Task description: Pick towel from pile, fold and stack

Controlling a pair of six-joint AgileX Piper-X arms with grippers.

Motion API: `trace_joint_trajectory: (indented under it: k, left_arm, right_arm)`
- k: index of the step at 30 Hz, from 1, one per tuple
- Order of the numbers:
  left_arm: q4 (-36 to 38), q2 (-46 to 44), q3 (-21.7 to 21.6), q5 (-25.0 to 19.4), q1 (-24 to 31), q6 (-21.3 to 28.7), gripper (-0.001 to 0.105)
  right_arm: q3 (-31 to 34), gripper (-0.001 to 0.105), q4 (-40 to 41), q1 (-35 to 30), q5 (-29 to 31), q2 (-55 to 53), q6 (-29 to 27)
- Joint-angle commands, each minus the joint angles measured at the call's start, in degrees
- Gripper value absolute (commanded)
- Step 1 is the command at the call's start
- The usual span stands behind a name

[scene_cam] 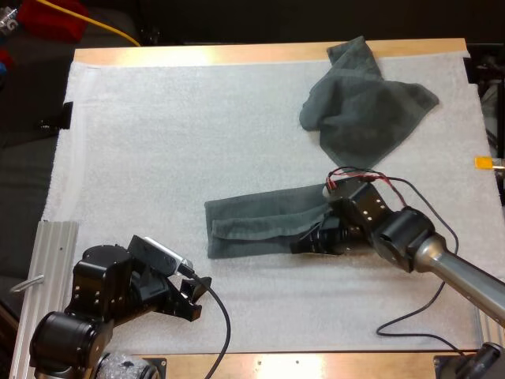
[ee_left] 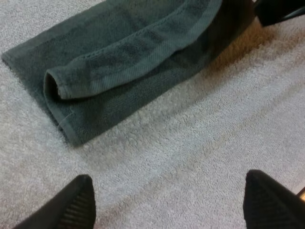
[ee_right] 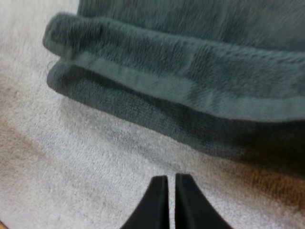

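A dark grey-green towel (scene_cam: 260,225) lies folded into a long strip in the middle of the mat, its near long edge rolled over on itself (ee_left: 128,62). A second towel (scene_cam: 363,106) sits crumpled at the far right. My right gripper (scene_cam: 304,246) is held well above the folded towel's right near edge; its fingers (ee_right: 171,177) are shut together on nothing, moving through the air above bare mat just short of the towel's hem (ee_right: 190,81). My left gripper (scene_cam: 197,296) hovers near the front left, open (ee_left: 167,177), with the towel's left end a short way ahead of it.
The white mat (scene_cam: 173,142) covers most of the wooden table (scene_cam: 237,54). An aluminium rail (scene_cam: 43,268) runs along the near left edge beside my left arm. My right gripper's tip (ee_left: 276,12) shows at the towel's right end.
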Motion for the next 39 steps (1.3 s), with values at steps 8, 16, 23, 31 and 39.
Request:
trace_joint_trajectory:
  k: [8,16,23,31,39]
  left_arm:
    - [-0.01,-0.16,-0.33,0.60,-0.21,-0.03,0.063]
    - [-0.01,-0.16,-0.33,0.60,-0.21,-0.03,0.063]
    - [-0.01,-0.16,-0.33,0.60,-0.21,-0.03,0.063]
    - [-0.01,-0.16,-0.33,0.60,-0.21,-0.03,0.063]
    - [-0.01,-0.16,-0.33,0.68,-0.21,-0.03,0.063]
  right_arm:
    - [-0.55,0.001,-0.97,0.19,-3.27,4.60,-0.72]
    - [-0.55,0.001,-2.78,0.19,-5.70,8.67,-0.59]
    - [-0.55,0.001,-5.31,0.19,-6.61,11.48,0.01]
    - [-1.71,0.001,-6.68,0.19,-6.52,14.61,0.31]
    - [-4.10,0.001,-6.96,0.19,-6.19,18.42,0.31]
